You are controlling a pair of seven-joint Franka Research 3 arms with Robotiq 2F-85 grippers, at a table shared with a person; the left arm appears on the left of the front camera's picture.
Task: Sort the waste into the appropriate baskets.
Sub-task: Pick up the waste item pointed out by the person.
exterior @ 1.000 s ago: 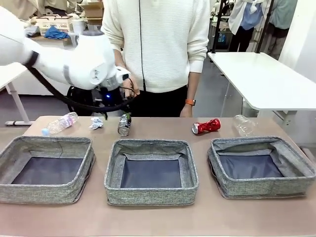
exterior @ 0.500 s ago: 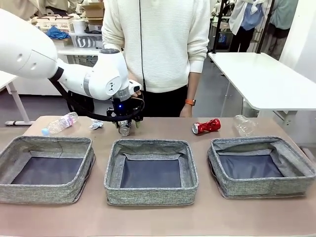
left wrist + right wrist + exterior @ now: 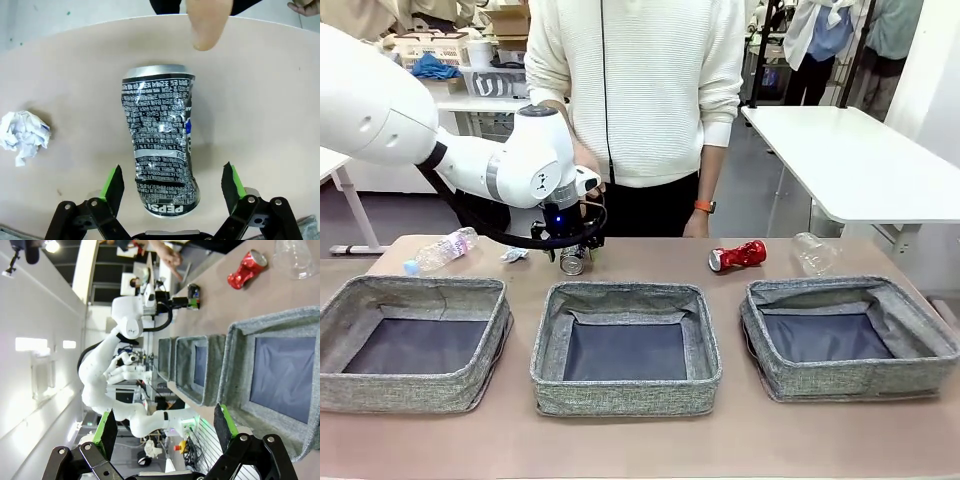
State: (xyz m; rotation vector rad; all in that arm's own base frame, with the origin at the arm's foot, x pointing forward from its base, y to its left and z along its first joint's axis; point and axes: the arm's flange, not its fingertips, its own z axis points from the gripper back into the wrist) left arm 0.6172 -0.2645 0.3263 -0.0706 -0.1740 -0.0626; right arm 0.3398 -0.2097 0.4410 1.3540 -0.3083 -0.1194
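Nearest you, three baskets sat in a row on the tabletop (image 3: 740,440): left basket (image 3: 400,392), middle basket (image 3: 625,395) and right basket (image 3: 850,380), their dark floors bare. Your right end effector (image 3: 165,427) hung spread above the right basket's corner. Just beyond the middle basket, your left end effector (image 3: 575,250) was lowered, jaws spread either side of the dented silver-black can (image 3: 160,135), which lay on its side with the pads clear of it. The white paper wad (image 3: 22,136) lay near it, and a clear bottle (image 3: 442,250) farther left. Off right lay the red can (image 3: 738,256) and a second clear bottle (image 3: 815,252). A person (image 3: 640,90) stood at the far edge.
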